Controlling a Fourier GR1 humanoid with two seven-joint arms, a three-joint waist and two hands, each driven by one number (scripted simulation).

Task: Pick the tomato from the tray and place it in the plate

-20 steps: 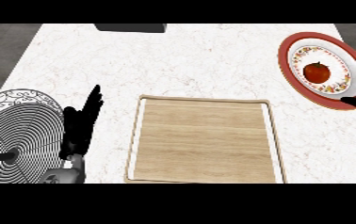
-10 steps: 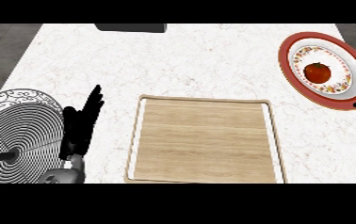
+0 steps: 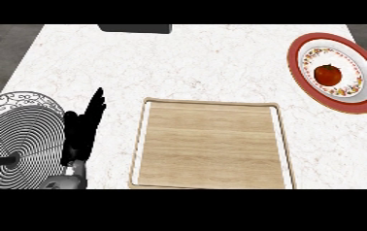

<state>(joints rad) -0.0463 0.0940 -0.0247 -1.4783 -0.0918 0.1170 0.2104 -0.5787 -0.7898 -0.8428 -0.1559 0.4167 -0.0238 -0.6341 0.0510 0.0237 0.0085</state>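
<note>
- Head view: tomato (image 3: 327, 74) sits in the plate (image 3: 299, 74), far right of the left hand (image 3: 82, 130).
- Hand rests open, holding nothing.
- Placing looks finished; no further move needed.

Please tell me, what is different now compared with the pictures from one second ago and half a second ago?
Only the right hand has visibly changed: it has moved out of view. The tomato lies in the red-rimmed plate at the right as before, the wooden tray holds nothing, and the left hand rests open beside the black-and-white patterned plate at the left edge. The right hand shows only at the right edge of the earlier pictures.
</note>
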